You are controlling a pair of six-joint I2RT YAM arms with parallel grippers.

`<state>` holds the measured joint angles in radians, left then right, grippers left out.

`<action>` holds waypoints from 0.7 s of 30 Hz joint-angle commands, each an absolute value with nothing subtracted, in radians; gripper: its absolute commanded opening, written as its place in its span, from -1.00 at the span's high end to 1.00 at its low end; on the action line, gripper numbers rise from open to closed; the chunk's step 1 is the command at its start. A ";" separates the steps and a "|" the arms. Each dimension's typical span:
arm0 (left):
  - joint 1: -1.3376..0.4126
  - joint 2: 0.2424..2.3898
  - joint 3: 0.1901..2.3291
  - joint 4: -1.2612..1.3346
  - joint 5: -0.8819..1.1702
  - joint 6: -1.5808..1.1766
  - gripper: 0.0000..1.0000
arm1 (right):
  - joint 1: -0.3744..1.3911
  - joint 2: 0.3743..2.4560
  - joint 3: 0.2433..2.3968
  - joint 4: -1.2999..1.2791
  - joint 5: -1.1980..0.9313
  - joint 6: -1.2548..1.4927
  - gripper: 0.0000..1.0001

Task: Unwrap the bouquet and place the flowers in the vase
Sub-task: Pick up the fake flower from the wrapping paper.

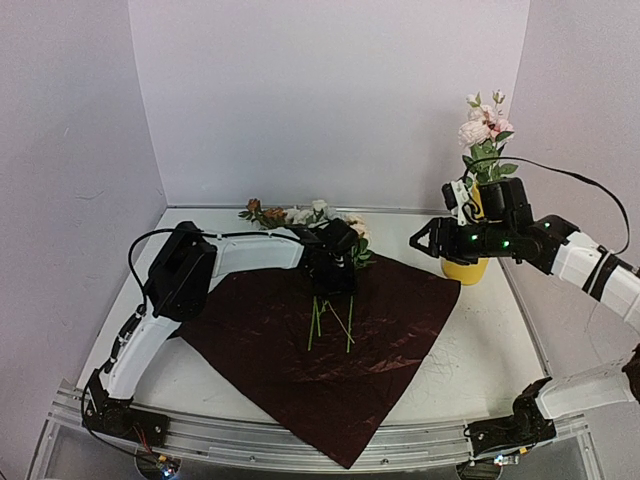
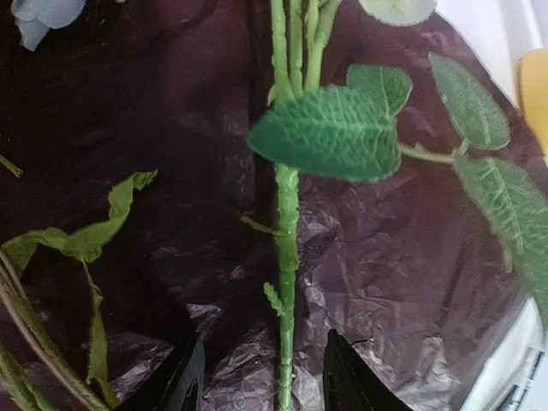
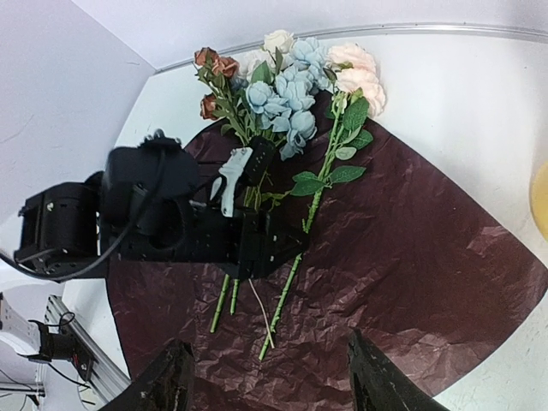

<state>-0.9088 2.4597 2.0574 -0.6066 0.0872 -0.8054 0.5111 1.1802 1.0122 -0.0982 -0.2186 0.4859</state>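
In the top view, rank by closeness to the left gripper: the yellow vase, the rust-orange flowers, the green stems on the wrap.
1. Green stems: directly beneath the left gripper.
2. Rust-orange flowers: back left of it.
3. Vase: far right.

**Setting:** robot manipulation lab, bench cell.

**Enclosure:** a plain pale back panel (image 1: 330,100), left panel (image 1: 70,150) and right panel (image 1: 590,100) closed in a white tabletop (image 1: 480,370) on three sides.

**Mounting:** an aluminium rail (image 1: 300,440) ran along the bottom of the frame. A white-and-black left arm (image 1: 250,255) and right arm (image 1: 580,260) were bolted at its ends.

**Wiring:** an exposed black cable (image 1: 590,185) looped over the right arm, at right of frame. Green indicator lights (image 1: 470,240) glowed at its wrist.

**Props:** a yellow vase (image 1: 466,270) and artificial flowers (image 1: 320,212) on a dark red wrap (image 1: 300,370) spread flat at centre.
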 commanded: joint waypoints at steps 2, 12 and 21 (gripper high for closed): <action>-0.945 2.487 2.143 -0.685 -0.039 -0.774 0.08 | 0.510 1.144 0.970 -0.120 -0.207 0.520 -0.24; -0.982 2.557 2.245 -0.836 -0.152 -0.676 0.35 | 0.510 1.102 0.930 -0.125 -0.201 0.537 -0.25; -0.997 2.515 2.265 -0.908 -0.193 -0.550 0.86 | 0.510 1.148 0.946 -0.126 -0.211 0.521 -0.25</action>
